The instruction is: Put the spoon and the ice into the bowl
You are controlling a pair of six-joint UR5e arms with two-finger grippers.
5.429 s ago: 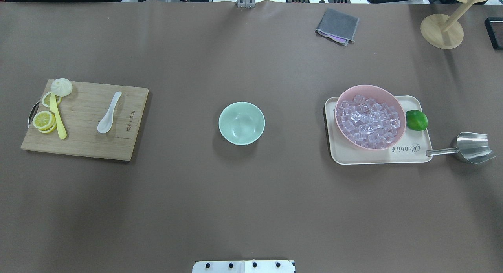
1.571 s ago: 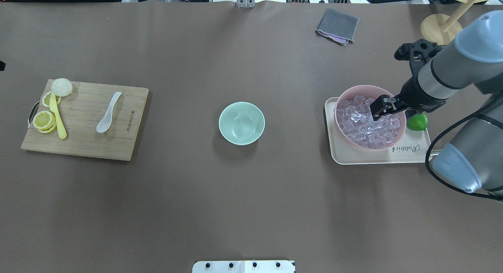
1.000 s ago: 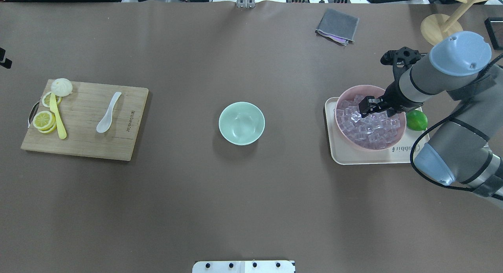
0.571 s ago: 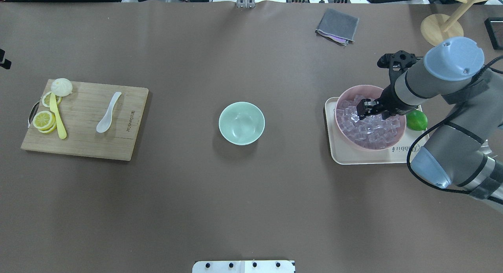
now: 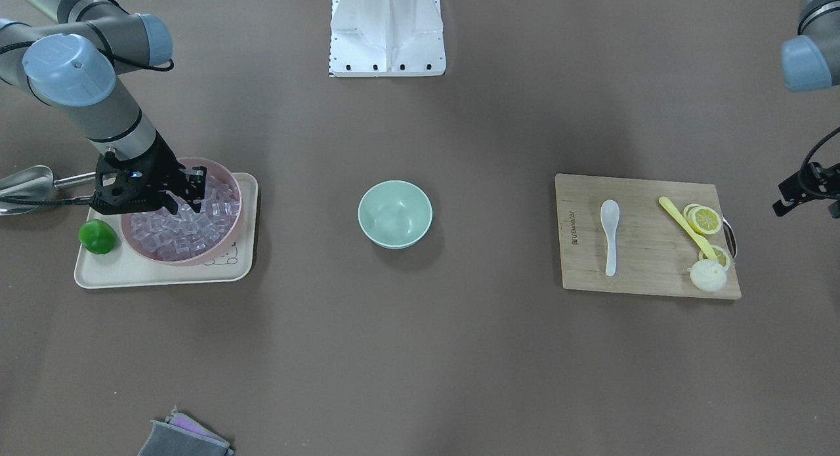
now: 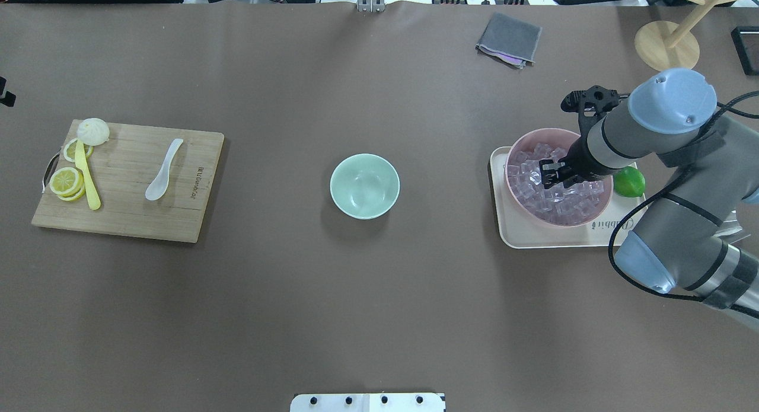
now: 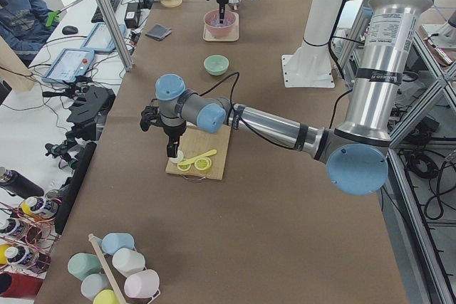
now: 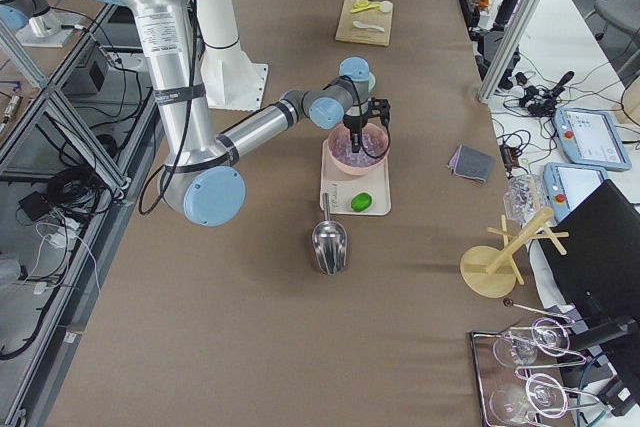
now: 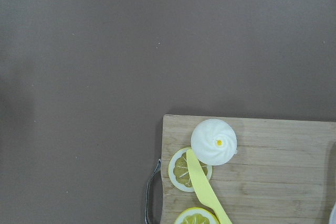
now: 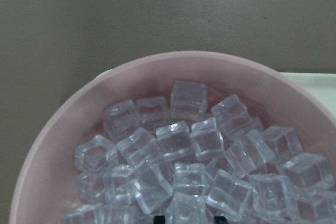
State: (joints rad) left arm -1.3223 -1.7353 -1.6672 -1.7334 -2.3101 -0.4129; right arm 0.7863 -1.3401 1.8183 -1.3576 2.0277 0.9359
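Left end of the table, going rightward:

- Left gripper (image 7: 171, 149): hangs point-down over the table just off the far left corner of the cutting board. It is small in the side view and cut off at the frame edge elsewhere, but its fingers are wide open.
- Cutting board (image 6: 130, 210): wooden, lying flat, with a metal handle half hidden at its left edge.
- On the board's left part: lemon slices (image 6: 65, 181), a white bun (image 6: 93, 131) at the far corner, and a yellow utensil (image 6: 89, 181) lying across the slices.
- Spoon (image 6: 164, 172): white, lying alone on the board's right part with its scoop toward the near side, apart from the yellow utensil.
- Bowl (image 6: 379, 201): mint green, at mid-table, with nothing in it, well apart from the board and the tray.
- Grey cloth (image 6: 509, 38): folded, at the far edge, with a purple layer peeking out beneath.
- Tray (image 6: 533, 237): cream; its right side is partly covered by the arm.
- Pink bowl (image 6: 536, 133): stands on the tray, heaped with ice (image 10: 207, 137), many clear cubes all alike.
- Right gripper (image 6: 550, 176): tips sunk among the cubes near the middle of the heap. Only two dark tip ends show at the bottom edge of the wrist view, with cubes between them. Whether they pinch a cube cannot be made out.
- Lime (image 6: 630, 182): on the tray just right of the pink bowl, partly behind the arm.
- Metal scoop (image 8: 331, 242): on the table just off the tray's right end, hidden by the arm from overhead.
- Wooden stand (image 6: 665, 44): at the far right corner, its top cut off.
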